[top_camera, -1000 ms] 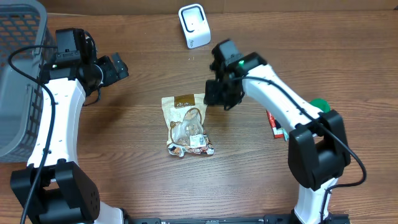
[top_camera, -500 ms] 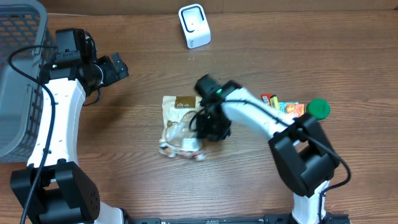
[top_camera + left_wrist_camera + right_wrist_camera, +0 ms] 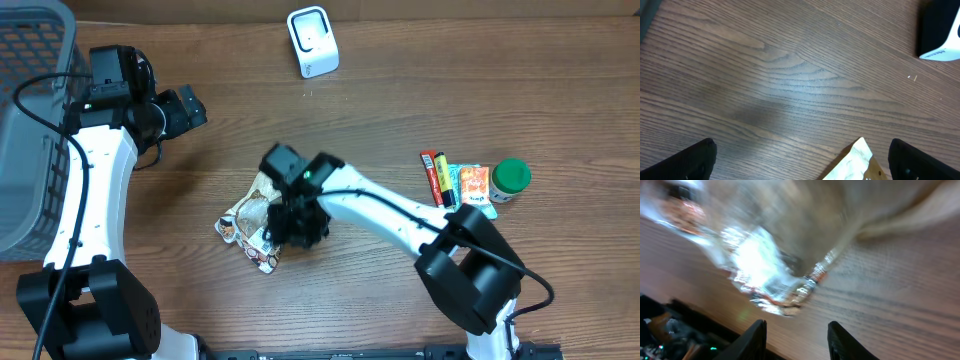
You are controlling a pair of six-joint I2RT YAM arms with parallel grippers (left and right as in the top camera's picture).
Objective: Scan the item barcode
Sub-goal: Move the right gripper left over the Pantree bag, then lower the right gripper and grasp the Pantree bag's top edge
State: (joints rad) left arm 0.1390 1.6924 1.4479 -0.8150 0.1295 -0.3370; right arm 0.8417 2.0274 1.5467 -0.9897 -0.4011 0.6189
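Step in hand: by the look of it, the pick-up. The right gripper [image 3: 297, 222] is moving above the snack bag's edge, and no barcode faces the scanner [image 3: 313, 42] yet.
Item: the snack bag lies crumpled on the bench [image 3: 560, 90], well apart from the scanner, toward the robot and a little to its left.
Right gripper: its jaws stand partly apart at the bag's edge. The right wrist view is blurred, so whether they pinch the foil cannot be told.
Left gripper [image 3: 192, 108]: released, jaws wide and holding nothing, off to the robot's left of the scanner.
Next move: probably a firm hold on the bag, then a lift toward the scanner with the barcode turned to the scanner's face. The slack foil may fold over the code.
Basket [image 3: 25, 150]: grey mesh, far to the robot's left of the scanner; nothing shows in the part in view.
Jar [image 3: 511, 178]: green lid on, to the robot's right of the scanner and nearer the robot; contents hidden.
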